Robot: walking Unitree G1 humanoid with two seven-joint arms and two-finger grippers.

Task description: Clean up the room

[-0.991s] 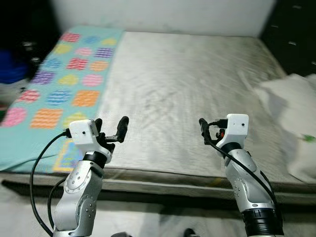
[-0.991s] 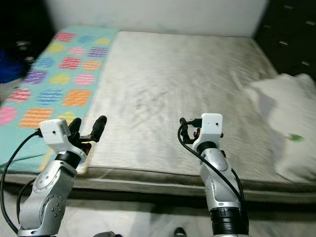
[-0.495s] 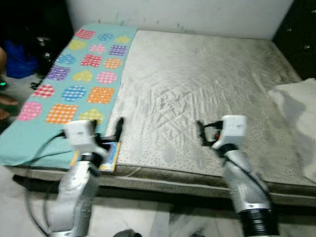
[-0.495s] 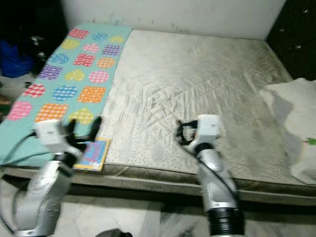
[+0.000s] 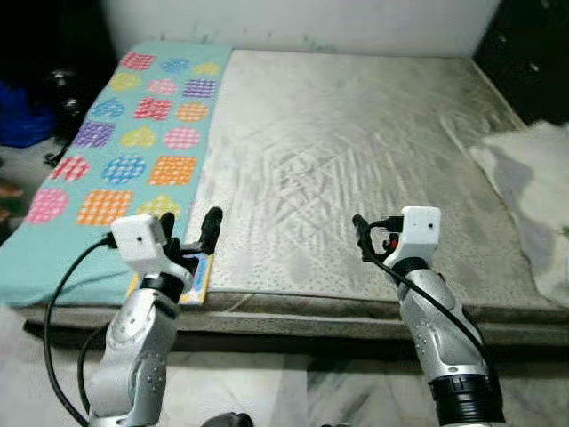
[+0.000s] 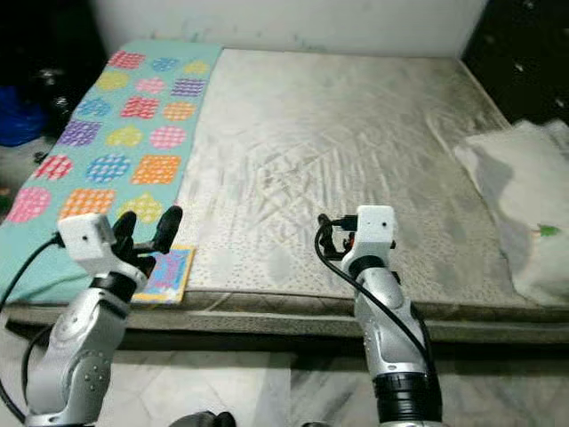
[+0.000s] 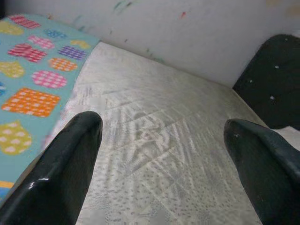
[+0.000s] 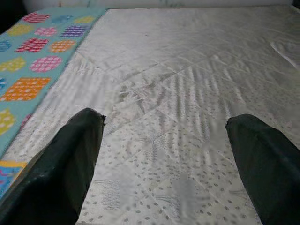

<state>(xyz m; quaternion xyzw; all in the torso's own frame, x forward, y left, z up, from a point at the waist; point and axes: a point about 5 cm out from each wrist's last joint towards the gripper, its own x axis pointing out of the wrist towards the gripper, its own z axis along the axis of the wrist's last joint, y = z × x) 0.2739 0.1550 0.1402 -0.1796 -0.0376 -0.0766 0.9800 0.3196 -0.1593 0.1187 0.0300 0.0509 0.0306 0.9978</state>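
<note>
Head camera first, left eye: the robot is standing at the foot of a big bed [image 5: 356,151] with a grey quilted mattress cover. A teal blanket [image 5: 107,169] with colourful patches runs down the robot's left side of the bed, and a white pillow [image 5: 533,196] sits on its right edge. The left gripper [image 5: 189,233] is held up over the near left corner with its two black fingers spread apart, nothing between them. Just past it, a small colourful book [image 5: 197,276] lies flat at the mattress edge, right where the teal blanket ends; the gripper isn't touching it. The right gripper [image 5: 360,238] hangs over the near middle of the mattress. From this angle you only see it side-on, so the gap is hard to read here.

Right eye is the same scene, and the book [image 6: 167,272] is easier to see: bright cartoon cover, lying flat beside the blanket edge, just beyond the left gripper's fingers [image 6: 165,224].

Left wrist view: both fingers [image 7: 61,173] sit wide apart at the frame's sides, with only the bare mattress and a strip of the patchwork blanket [image 7: 33,79] between them. Holding nothing, touching nothing.

Right wrist view: same story, fingers [image 8: 61,173] spread wide, empty, hovering above the quilted cover. A corner of the book [image 8: 7,173] peeks in at the edge, next to the blanket.
</note>
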